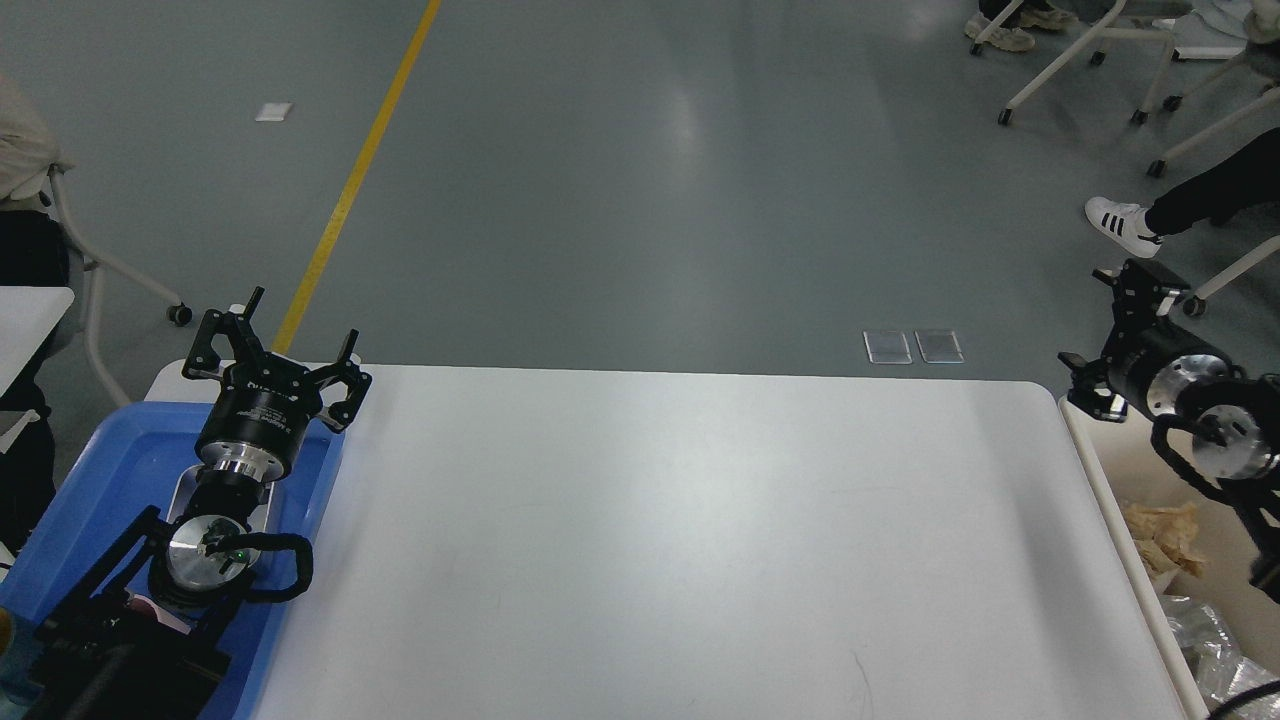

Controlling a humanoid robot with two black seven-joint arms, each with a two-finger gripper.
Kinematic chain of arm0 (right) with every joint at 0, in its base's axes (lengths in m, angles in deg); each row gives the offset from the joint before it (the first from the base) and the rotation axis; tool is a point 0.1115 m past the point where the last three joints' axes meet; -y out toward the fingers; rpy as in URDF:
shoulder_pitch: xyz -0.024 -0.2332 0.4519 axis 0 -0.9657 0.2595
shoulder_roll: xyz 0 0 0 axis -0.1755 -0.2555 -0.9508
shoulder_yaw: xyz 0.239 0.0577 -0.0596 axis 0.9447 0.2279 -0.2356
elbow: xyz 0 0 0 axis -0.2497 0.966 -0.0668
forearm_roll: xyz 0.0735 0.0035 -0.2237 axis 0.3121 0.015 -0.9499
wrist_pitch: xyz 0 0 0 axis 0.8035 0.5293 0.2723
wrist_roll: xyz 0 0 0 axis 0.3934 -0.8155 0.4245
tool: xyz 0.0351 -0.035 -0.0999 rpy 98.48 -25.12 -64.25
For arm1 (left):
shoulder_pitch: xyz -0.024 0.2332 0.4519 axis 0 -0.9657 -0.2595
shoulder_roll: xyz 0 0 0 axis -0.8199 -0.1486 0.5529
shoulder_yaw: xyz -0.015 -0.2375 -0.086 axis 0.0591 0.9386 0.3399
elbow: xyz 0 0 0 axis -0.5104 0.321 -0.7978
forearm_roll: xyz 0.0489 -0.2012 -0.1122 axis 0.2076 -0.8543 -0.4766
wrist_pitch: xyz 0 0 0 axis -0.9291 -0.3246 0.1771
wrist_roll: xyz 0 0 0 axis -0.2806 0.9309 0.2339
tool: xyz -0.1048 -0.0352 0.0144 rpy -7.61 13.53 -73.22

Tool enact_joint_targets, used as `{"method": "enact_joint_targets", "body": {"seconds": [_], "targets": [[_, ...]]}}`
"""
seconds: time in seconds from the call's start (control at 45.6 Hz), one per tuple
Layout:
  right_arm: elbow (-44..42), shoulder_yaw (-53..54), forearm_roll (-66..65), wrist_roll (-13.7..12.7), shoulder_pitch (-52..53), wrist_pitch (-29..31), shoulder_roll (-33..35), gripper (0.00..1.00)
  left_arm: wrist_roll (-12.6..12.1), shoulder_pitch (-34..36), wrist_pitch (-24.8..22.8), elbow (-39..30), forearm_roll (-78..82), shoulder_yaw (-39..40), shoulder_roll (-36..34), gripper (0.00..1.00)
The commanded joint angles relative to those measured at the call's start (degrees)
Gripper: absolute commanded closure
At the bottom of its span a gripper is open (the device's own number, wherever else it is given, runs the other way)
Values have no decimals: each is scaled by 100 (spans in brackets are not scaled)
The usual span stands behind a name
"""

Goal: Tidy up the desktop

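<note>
Desk: the large, smooth, matte white rectangular desk (680, 540) with rounded corners fills the lower middle of the view, its top bare and faintly glossy under the room light.
Blue plastic tray: the tray (90, 500) sits at the desk's left edge.
Left gripper: the black left gripper (300, 345) hangs over the tray's far corner, jaws spread wide, holding nothing.
Right gripper: the black right gripper (1115, 340) hangs just past the desk's right edge; its jaws are seen side-on, so I cannot tell their state.
Beige plastic bin: the bin (1110, 480) lies alongside the desk's right edge, holding crumpled paper and clear wrap.
Room: a grey floor (640, 180) lies beyond the desk, with a yellow line (360, 170) running off its far left corner, and chair legs and a white sneaker to the far right.
</note>
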Motion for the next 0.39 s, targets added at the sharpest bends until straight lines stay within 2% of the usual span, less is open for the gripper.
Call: {"method": "enact_joint_targets", "body": {"seconds": [0.0,0.175,0.372], "targets": [[783,1560,764,1,-477,113,-603,0,24,-8,12,0,-5,36,6,3],[2418,2115,949,1,-1506,139,-1192,0,-20,-70,65,-18,-5,19,15,3],[2675,2695,949,1,-2077,341,-1956,0,-3,-228,38,-132,-31,63,6,3]]}}
